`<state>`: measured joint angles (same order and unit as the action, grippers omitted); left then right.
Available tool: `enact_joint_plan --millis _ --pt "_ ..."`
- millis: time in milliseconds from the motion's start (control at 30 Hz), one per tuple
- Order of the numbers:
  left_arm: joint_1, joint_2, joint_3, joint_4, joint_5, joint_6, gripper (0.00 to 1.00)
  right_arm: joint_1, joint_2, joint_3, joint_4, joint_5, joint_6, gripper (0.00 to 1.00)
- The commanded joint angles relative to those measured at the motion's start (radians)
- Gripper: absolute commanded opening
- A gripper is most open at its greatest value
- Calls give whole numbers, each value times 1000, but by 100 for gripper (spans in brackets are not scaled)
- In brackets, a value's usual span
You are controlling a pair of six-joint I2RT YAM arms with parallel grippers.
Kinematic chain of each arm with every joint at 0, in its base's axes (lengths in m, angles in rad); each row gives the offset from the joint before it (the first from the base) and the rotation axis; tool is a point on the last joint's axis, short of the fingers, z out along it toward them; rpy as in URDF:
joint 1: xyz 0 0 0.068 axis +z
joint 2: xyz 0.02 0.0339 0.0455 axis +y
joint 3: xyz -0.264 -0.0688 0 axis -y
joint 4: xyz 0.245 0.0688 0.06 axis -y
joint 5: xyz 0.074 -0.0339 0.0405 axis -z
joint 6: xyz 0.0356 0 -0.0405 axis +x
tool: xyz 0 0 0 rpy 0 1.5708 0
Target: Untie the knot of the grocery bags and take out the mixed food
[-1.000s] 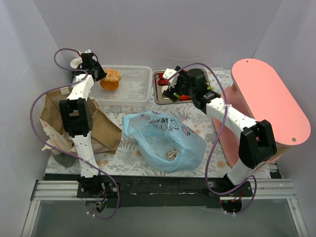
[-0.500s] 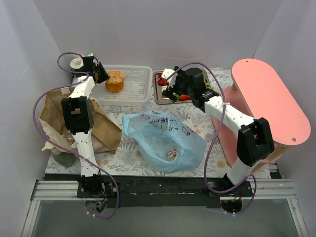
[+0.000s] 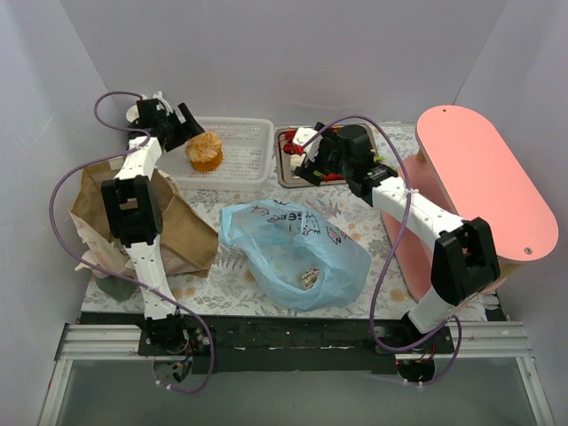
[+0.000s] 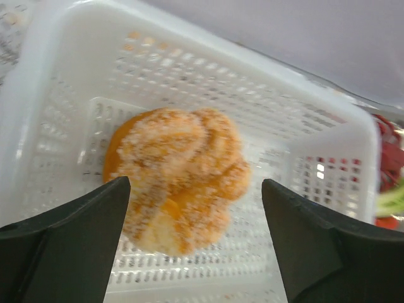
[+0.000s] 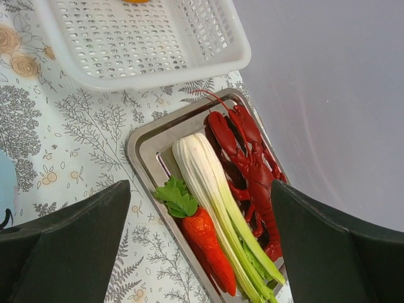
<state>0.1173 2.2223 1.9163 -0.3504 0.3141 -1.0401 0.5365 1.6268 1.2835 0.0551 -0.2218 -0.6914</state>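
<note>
An orange cupcake-like piece (image 3: 205, 151) (image 4: 177, 173) lies in the white slotted basket (image 3: 244, 160) (image 4: 303, 95). My left gripper (image 3: 182, 133) (image 4: 196, 233) is open just left of it, jaws wide apart and nothing between them. My right gripper (image 3: 311, 155) (image 5: 199, 252) hangs open over the metal tray (image 3: 282, 170) (image 5: 142, 148), which holds a red lobster (image 5: 249, 161), a white-green leek (image 5: 218, 192) and an orange carrot (image 5: 211, 249). The light-blue plastic bag (image 3: 293, 248) lies mid-table with a small foil ball (image 3: 311, 278) showing through. The brown paper bag (image 3: 182, 235) lies at the left.
A pink oval stand (image 3: 484, 182) rises at the right, beside the right arm. The flowered tablecloth (image 3: 231, 288) covers the table. White walls close in the back and both sides.
My left gripper opened and let the cupcake piece go into the basket, then drew back a little to the left. My right gripper stayed open over the tray.
</note>
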Motion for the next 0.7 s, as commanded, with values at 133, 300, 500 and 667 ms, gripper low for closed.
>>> enact_joint_plan --millis 133,300,500,667 --pt "-7 -280 -26 34 477 101 98 -4 -165 -13 -9 -74 30 98" --pt "-53 -407 -114 -103 620 323 98 -3 -232 3 -142 -189 32 98" --pt "-103 -605 -332 -173 648 475 98 37 -283 108 -397 -359 -62 98" --pt "-172 -737 -430 -274 678 537 98 176 -309 174 -578 -298 -210 98"
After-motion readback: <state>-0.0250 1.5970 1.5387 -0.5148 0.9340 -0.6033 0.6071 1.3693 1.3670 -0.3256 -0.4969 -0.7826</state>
